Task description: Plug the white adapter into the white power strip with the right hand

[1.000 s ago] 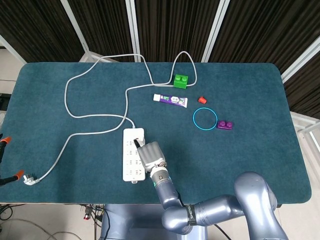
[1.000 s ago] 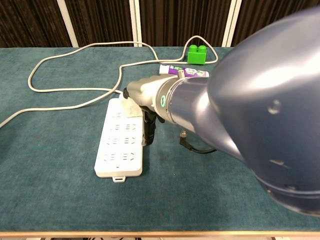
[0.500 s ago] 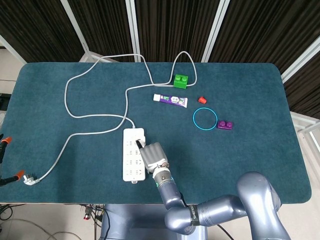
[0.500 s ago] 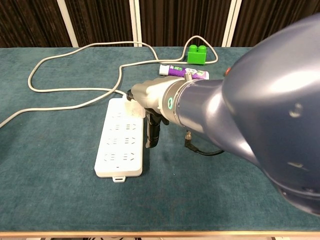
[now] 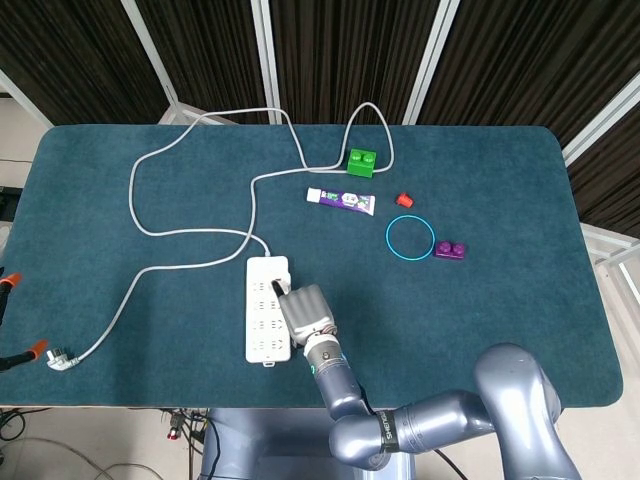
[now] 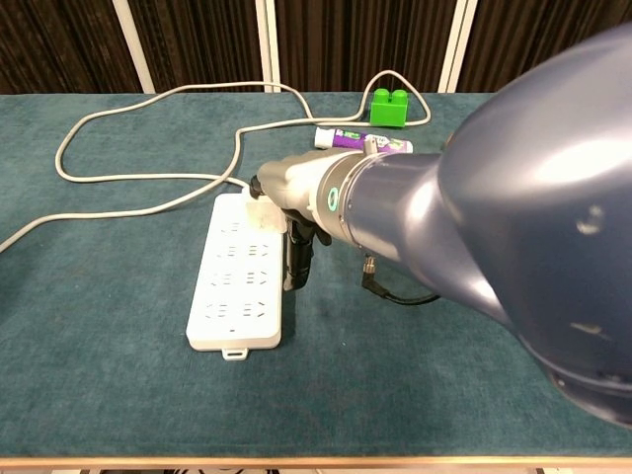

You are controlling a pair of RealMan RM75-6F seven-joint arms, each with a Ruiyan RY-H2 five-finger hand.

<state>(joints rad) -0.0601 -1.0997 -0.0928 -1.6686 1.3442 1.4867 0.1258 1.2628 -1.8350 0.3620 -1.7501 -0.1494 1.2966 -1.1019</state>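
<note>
Right robot hand (image 5: 306,311) barely shifted, grip unclear, over white power strip (image 5: 267,310), no legible writing

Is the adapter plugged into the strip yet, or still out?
Cannot tell. The right hand covers the far end of the power strip, where the adapter shows in part as a white block; its prongs are hidden.

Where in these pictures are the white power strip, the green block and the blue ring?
white power strip (image 5: 262,325): head view, middle of its socket face.
green block (image 5: 361,162): head view, its top studs.
blue ring (image 5: 391,247): head view, its left rim.
</note>
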